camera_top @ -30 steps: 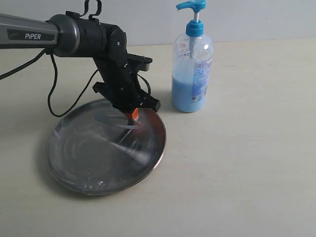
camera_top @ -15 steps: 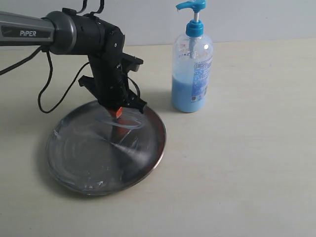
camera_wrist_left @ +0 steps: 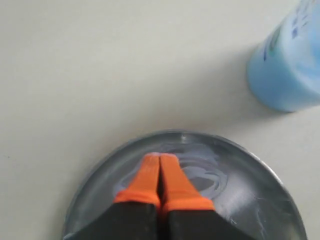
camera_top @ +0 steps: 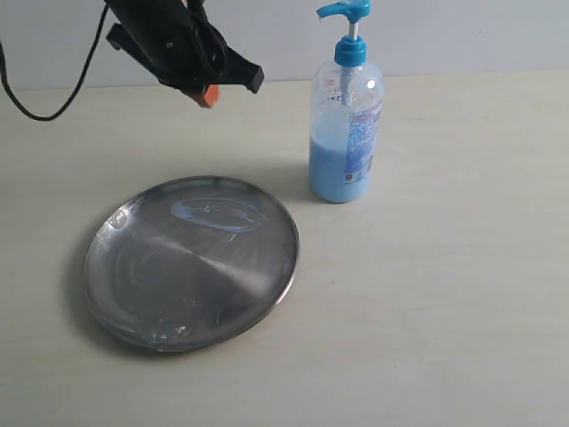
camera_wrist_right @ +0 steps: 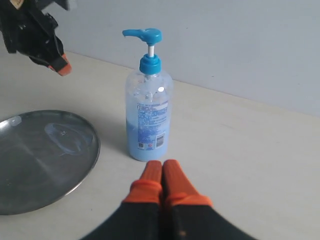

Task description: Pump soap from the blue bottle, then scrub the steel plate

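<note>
The steel plate (camera_top: 133,267) is lying flat on the bench (camera_top: 444,311), near the blue bottle (camera_top: 347,133), with a thin ring of soap (camera_top: 218,213) smeared on the side toward the bottle. The left hand (camera_top: 209,93) is hovering high over that smear, fingers pressed together and, as far as I can tell, holding nothing. The right hand (camera_wrist_right: 162,165), closed and empty, is pointing at the bottle from farther off, so the left looks better placed for scrubbing, with a downward reach.

I count one blue bottle (camera_top: 347,142) and one steel plate (camera_top: 178,294) on my desk (camera_top: 444,320). I see one thin smear of soap (camera_top: 218,213). I have two grippers: one left gripper (camera_wrist_left: 160,159), one right gripper (camera_wrist_right: 162,165).
</note>
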{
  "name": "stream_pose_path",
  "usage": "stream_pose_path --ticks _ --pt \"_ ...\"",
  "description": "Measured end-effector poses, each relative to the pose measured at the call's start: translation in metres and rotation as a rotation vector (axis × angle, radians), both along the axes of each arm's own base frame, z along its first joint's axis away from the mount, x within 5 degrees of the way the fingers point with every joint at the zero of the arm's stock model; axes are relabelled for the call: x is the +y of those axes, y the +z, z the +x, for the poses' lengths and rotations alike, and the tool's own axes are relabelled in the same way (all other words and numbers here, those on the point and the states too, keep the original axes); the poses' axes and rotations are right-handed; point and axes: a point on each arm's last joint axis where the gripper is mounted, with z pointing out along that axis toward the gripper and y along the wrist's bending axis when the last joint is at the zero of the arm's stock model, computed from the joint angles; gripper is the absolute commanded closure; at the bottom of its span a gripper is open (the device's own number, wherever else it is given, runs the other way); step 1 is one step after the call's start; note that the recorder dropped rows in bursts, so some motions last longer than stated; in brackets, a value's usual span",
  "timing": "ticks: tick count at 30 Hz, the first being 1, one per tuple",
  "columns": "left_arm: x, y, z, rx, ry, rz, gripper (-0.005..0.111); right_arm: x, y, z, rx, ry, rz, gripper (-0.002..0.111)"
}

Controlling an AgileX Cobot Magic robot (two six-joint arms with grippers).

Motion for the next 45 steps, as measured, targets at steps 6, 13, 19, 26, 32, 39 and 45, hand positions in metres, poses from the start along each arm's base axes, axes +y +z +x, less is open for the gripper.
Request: stream_pose_path --ticks 6,13,19,26,32,39,45 --pt "0.010 0.035 -0.016 -0.060 0.007 -0.042 0.107 0.001 -0.006 0.002 -0.011 0.005 -0.016 0.108" --pt "0.036 0.047 -0.057 -0.063 0.008 -0.047 0.107 0.003 -0.012 0.004 -0.024 0.016 -0.020 0.108" --pt "0.064 0.045 -0.103 -0.121 -0.003 -0.089 0.107 0.003 -0.012 0.004 -0.030 0.016 -0.022 0.108" --pt "0.097 0.052 -0.156 -0.231 -0.014 -0.162 0.107 0.003 -0.011 0.004 -0.032 0.017 -0.021 0.108" --pt "0.119 0.069 -0.192 -0.329 -0.015 -0.223 0.107 0.003 -0.011 0.004 -0.040 0.020 -0.017 0.108" --pt "0.143 0.102 -0.230 -0.491 -0.017 -0.324 0.107 0.006 -0.019 0.005 -0.046 0.036 -0.016 0.108" --pt "0.165 0.124 -0.264 -0.627 -0.018 -0.408 0.107 0.007 -0.018 0.006 -0.062 0.042 -0.007 0.108"
